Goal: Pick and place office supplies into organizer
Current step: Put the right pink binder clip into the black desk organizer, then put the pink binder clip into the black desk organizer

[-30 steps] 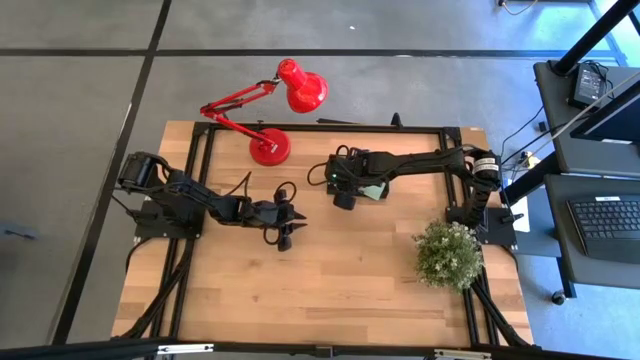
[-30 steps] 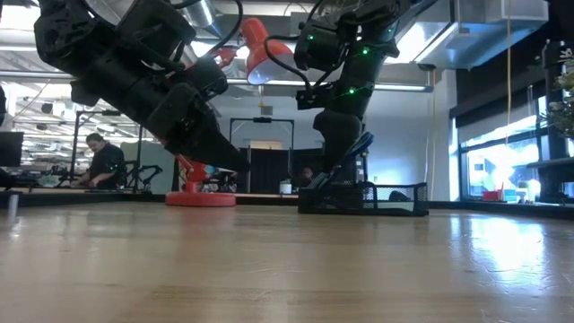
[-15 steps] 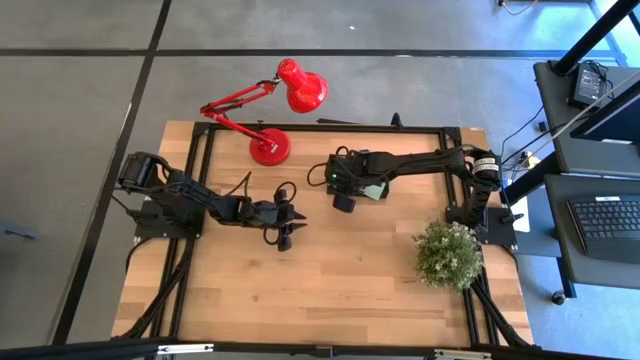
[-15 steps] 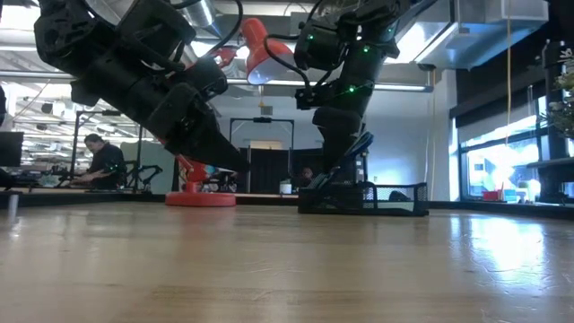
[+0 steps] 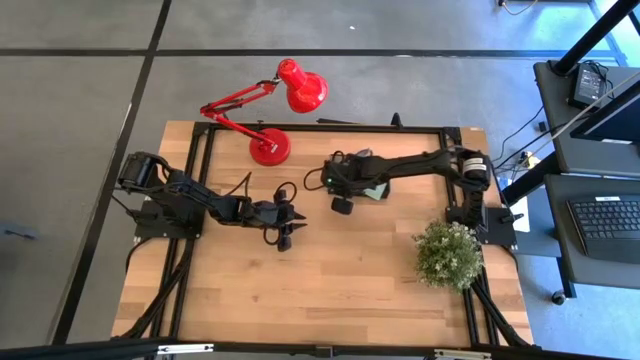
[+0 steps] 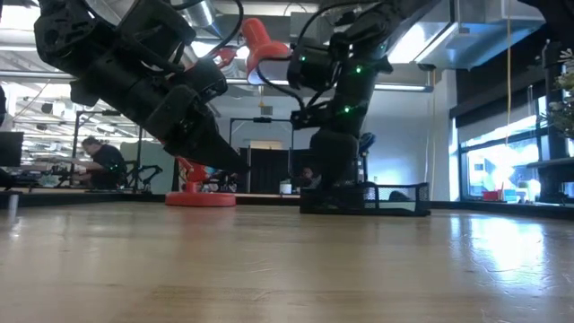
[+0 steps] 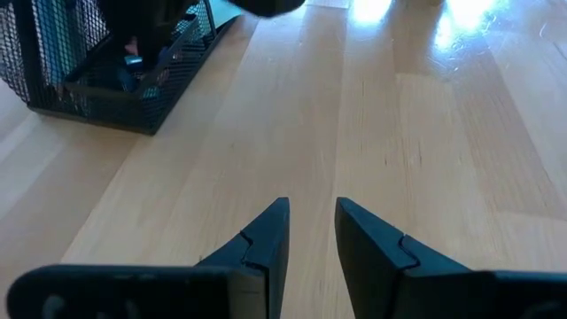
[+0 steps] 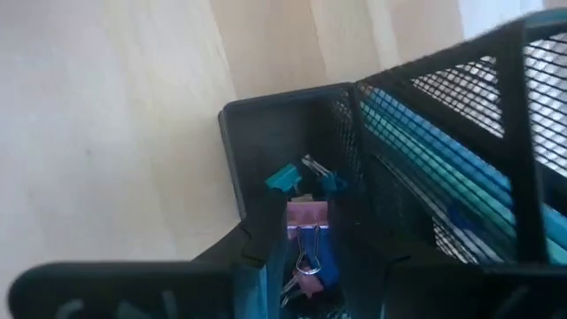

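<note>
Left wrist view, left gripper (image 7: 312, 232) fingers slightly parted, holding nothing

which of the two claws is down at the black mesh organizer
The right claw, at the organizer near the red lamp. The left claw hangs over bare wood, apart.

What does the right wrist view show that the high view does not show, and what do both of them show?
Only the right wrist view shows inside the organizer: a pink binder clip and a teal clip in one low compartment, and flat blue and green pads behind mesh in the taller section.

Only the high view shows the red desk lamp, the green plant, the left gripper hovering over bare wood, and the right gripper at the organizer's edge.

Both show the wooden table and the organizer.
</note>
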`<move>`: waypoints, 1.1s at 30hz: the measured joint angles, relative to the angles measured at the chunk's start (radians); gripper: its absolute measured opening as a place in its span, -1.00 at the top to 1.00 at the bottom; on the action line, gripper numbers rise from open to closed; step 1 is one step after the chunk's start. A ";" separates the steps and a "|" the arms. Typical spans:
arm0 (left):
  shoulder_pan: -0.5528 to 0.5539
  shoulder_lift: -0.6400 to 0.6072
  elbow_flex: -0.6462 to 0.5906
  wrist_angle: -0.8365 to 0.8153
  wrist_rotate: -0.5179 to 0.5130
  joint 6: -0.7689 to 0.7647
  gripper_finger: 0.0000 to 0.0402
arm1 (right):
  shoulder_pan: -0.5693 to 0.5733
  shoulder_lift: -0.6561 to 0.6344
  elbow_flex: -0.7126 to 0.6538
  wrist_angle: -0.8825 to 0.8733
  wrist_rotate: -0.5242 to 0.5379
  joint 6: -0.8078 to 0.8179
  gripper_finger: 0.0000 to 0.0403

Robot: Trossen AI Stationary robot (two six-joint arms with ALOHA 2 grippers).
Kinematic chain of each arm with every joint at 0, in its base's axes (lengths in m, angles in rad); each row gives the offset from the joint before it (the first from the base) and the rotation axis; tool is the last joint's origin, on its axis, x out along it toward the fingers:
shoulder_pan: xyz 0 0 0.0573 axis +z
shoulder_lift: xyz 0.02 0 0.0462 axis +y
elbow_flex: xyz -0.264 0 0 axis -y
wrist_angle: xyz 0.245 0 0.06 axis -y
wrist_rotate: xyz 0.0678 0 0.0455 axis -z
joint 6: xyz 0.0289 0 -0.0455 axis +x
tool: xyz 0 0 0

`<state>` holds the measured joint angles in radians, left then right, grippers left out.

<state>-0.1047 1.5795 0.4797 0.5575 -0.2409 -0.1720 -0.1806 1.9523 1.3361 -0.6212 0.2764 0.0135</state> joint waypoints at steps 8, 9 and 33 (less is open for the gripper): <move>0.000 0.000 0.000 -0.002 0.000 0.002 0.56 | -0.001 0.006 0.000 0.027 0.004 -0.015 0.56; 0.000 0.000 0.000 -0.003 0.000 0.002 0.56 | -0.001 0.006 0.000 0.027 0.003 -0.016 0.55; -0.001 0.000 0.000 -0.033 0.114 -0.006 0.56 | 0.257 -0.219 0.100 -0.207 0.005 0.136 0.17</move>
<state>-0.1059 1.5795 0.4793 0.5243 -0.1270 -0.1780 0.0761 1.7336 1.4361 -0.8277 0.2811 0.1499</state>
